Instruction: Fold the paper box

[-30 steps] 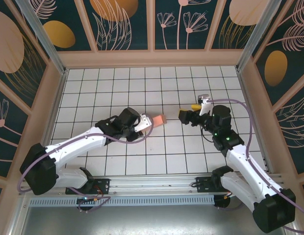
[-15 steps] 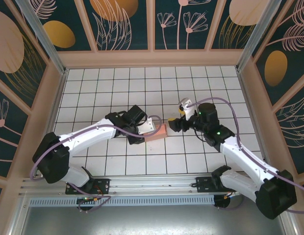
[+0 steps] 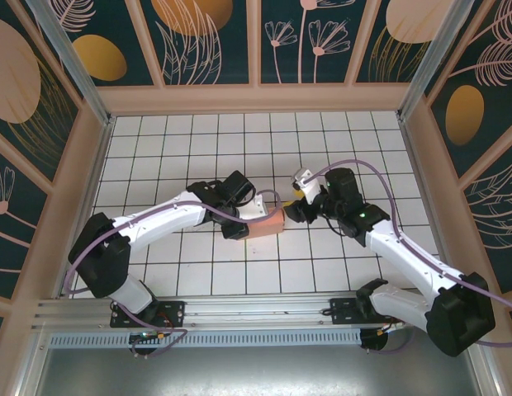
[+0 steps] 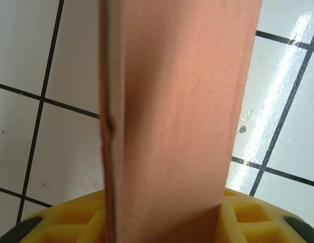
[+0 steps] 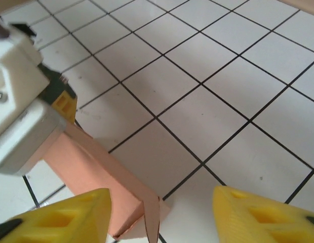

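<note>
White tiled table [image 3: 198, 148], black grid lines. Left arm [image 3: 157, 223] swung right over last second; right arm [image 3: 396, 247] reached in to meet it. Salmon-pink card paper box [image 3: 270, 223] shifted to frame centre, lower, seemingly on table. Left gripper [image 3: 253, 216]: jaws clamped on box's left end. Right gripper [image 3: 293, 206]: jaws spread wide, empty, just beside box's right end. Likely set for closing end flap.

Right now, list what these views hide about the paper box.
Left wrist: the paper box runs off the top edge; its far end is cut off.
Top external: the left end effector covers part of the box; flaps too small.
Right wrist: the bottom edge cuts off the box's near end, by the right end effector.
</note>
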Motion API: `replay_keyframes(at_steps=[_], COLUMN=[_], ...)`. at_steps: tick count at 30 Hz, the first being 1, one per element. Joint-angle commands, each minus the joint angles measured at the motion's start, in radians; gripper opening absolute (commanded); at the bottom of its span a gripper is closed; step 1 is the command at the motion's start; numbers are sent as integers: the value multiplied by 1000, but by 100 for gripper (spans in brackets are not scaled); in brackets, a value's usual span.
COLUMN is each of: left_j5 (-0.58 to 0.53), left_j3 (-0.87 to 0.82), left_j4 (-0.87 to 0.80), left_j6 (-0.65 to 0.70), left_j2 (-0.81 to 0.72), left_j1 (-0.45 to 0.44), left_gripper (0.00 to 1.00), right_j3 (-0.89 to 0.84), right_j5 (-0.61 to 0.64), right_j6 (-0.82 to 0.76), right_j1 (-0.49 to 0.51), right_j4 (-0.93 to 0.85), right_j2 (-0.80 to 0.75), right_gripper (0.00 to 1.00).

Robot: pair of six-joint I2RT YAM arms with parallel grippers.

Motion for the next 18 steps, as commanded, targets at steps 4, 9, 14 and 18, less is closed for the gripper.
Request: replay_keyframes(at_steps=[4, 9, 14, 18], left_j5=[7, 7, 9, 7], left_j3=[-2, -2, -6, -9], left_j4=[-28, -25, -25, -24], left_j6=[10, 3, -2, -3], left_j2=[67, 71, 71, 72], left_j1=[7, 5, 5, 6], left_gripper=[38, 39, 38, 38], right_j3=[48, 56, 56, 59], right_j5=[31, 30, 27, 21], right_j6=[-77, -89, -92, -91], right_j1=[11, 11, 11, 11], right_j4=[-119, -113, -94, -80], right_j2=[30, 67, 101, 111], right_gripper=[40, 36, 33, 21])
